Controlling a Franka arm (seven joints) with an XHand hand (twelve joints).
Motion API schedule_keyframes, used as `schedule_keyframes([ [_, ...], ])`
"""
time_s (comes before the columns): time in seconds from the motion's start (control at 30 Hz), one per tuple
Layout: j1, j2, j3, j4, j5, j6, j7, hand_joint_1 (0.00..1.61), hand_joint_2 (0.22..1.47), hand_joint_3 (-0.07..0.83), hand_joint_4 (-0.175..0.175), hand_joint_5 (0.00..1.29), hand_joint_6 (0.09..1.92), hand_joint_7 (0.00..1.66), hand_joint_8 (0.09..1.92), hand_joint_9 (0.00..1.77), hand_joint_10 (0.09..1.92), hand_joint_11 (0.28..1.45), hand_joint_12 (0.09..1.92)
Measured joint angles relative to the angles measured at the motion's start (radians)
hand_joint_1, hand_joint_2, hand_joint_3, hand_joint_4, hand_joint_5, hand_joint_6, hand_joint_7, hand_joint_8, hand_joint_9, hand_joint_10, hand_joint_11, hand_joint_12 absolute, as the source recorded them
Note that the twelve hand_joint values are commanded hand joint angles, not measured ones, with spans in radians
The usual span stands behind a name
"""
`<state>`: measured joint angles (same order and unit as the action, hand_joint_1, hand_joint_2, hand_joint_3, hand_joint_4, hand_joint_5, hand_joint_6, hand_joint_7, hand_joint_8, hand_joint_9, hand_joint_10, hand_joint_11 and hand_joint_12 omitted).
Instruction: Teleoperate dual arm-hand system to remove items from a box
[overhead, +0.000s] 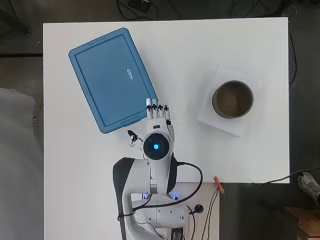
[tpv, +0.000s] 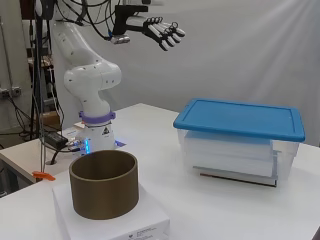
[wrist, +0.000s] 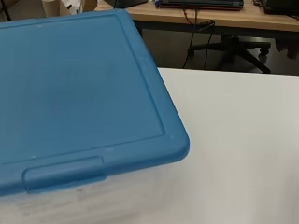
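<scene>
Hand (tpv: 162, 31) hovering high above lidded box (tpv: 240, 137)
Fingers are extending straight, holding nothing; a brown cylinder (overhead: 232, 99) is sitting at the tabletop's (overhead: 200, 60) three o'clock.

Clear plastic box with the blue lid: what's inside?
The blue lid is still on the clear plastic box. Through its wall, stacked flat white items show; what they are can't be told.
</scene>
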<state>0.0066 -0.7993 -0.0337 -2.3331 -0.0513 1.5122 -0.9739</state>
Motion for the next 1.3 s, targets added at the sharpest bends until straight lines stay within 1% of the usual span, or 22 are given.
schedule_keyframes([
  [0.03,-0.002,-0.018,-0.017,0.004,-0.023,-0.031,-0.06,0.02,0.87,-0.002,0.004,0.06,0.09,0.23,0.09,0.33,0.09,0.49,0.09],
  [0.1,-0.006,-0.074,-0.051,-0.014,-0.065,-0.061,-0.192,0.0,0.85,-0.007,0.005,0.08,0.09,0.25,0.09,0.35,0.09,0.49,0.09],
  [0.13,-0.008,-0.109,-0.066,-0.033,-0.087,-0.058,-0.261,0.0,0.85,-0.009,0.004,0.08,0.09,0.25,0.09,0.35,0.09,0.49,0.09],
  [0.17,-0.01,-0.129,-0.079,-0.046,-0.106,-0.051,-0.296,0.0,0.84,-0.01,0.003,0.09,0.09,0.25,0.09,0.35,0.09,0.49,0.09],
  [0.23,-0.012,-0.141,-0.101,-0.077,-0.139,-0.032,-0.32,0.01,0.86,-0.003,-0.004,0.12,0.09,0.29,0.09,0.38,0.09,0.5,0.09],
  [0.3,-0.011,-0.141,-0.108,-0.098,-0.147,-0.008,-0.32,0.03,0.88,0.0,-0.002,0.22,0.09,0.32,0.09,0.41,0.09,0.5,0.09],
  [0.43,0.002,-0.168,-0.102,-0.172,-0.162,0.073,-0.363,0.09,0.89,0.003,-0.019,0.28,0.09,0.33,0.09,0.41,0.09,0.49,0.09],
  [0.5,0.016,-0.146,-0.09,-0.2,-0.174,0.133,-0.379,0.09,0.89,0.001,-0.024,0.32,0.09,0.36,0.09,0.42,0.09,0.48,0.09],
  [0.53,0.023,-0.122,-0.085,-0.205,-0.176,0.155,-0.389,0.08,0.88,-0.001,-0.025,0.34,0.09,0.34,0.09,0.39,0.09,0.47,0.09],
  [0.6,0.037,-0.063,-0.076,-0.224,-0.189,0.214,-0.408,0.03,0.82,-0.012,-0.05,0.19,0.09,0.16,0.09,0.27,0.09,0.43,0.09],
  [0.67,0.05,-0.01,-0.073,-0.244,-0.205,0.31,-0.412,0.04,0.77,-0.017,-0.057,0.1,0.09,0.09,0.09,0.21,0.09,0.41,0.09],
  [0.73,0.062,0.059,-0.07,-0.262,-0.222,0.407,-0.419,0.04,0.75,-0.02,-0.054,0.06,0.09,0.06,0.09,0.19,0.09,0.41,0.09],
  [0.87,0.078,0.204,-0.047,-0.27,-0.256,0.469,-0.424,0.0,0.72,-0.02,-0.041,0.04,0.09,0.05,0.09,0.18,0.09,0.4,0.09],
  [0.97,0.086,0.288,-0.017,-0.265,-0.282,0.54,-0.409,0.0,0.73,-0.013,-0.034,0.03,0.09,0.05,0.09,0.17,0.09,0.4,0.09],
  [1.03,0.087,0.307,0.016,-0.263,-0.322,0.548,-0.364,0.0,0.74,-0.005,-0.032,0.04,0.09,0.05,0.09,0.17,0.09,0.39,0.09],
  [1.1,0.09,0.305,0.053,-0.292,-0.408,0.539,-0.26,0.0,0.75,0.0,-0.032,0.04,0.09,0.05,0.09,0.16,0.09,0.39,0.09],
  [1.17,0.096,0.289,0.071,-0.336,-0.458,0.558,-0.178,0.0,0.75,0.001,-0.033,0.04,0.09,0.05,0.09,0.15,0.09,0.38,0.09],
  [1.23,0.101,0.273,0.083,-0.369,-0.472,0.572,-0.147,0.0,0.75,0.001,-0.033,0.04,0.09,0.05,0.09,0.15,0.09,0.38,0.09],
  [1.3,0.106,0.26,0.094,-0.381,-0.481,0.581,-0.153,0.0,0.76,0.001,-0.033,0.04,0.09,0.05,0.09,0.15,0.09,0.38,0.09],
])
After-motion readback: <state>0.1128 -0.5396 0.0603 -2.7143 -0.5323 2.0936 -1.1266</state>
